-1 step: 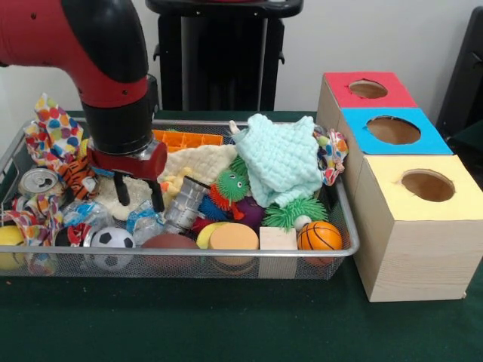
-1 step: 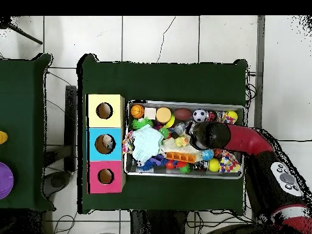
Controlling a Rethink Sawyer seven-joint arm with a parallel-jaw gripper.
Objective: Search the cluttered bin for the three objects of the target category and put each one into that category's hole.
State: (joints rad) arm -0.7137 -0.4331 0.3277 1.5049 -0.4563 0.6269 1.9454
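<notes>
The red and black arm point(image 1: 98, 53) comes down into the left part of the wire bin point(image 1: 343, 226), which stands on the green bench point(image 1: 226, 324). The claw point(image 1: 139, 197) hangs with its two black fingers point(image 1: 121, 192) apart, and nothing is between them. The tips are just above a cream cloth point(image 1: 196, 162), near a crushed silver can point(image 1: 183, 205).

The bin is full of mixed things. At the front wall lie a small soccer ball point(image 1: 112, 240), a brown ball point(image 1: 170, 243), an orange round sponge point(image 1: 233, 237), a pale wooden block point(image 1: 278, 239) and a little basketball point(image 1: 319, 235). Behind them there is a green spiky toy with eyes point(image 1: 231, 185) and a second green spiky ball point(image 1: 296, 213). A mint knitted cloth point(image 1: 283, 158) lies over the middle right of the pile, and an orange tray point(image 1: 189, 139) is at the back. On the left side are a dotted colourful cloth point(image 1: 53, 128), a tiger toy point(image 1: 75, 175) and another can point(image 1: 38, 181). A yellow ball point(image 1: 9, 240) touches the left front corner.

Just beside the bin, on its right in the front view, stand three wooden boxes in a row: a yellow box point(image 1: 419, 219), a blue box point(image 1: 392, 130) and a red box point(image 1: 367, 89), each with one round hole on top. In the overhead view something pale shows inside the hole of the blue box; I cannot tell what it is.
</notes>
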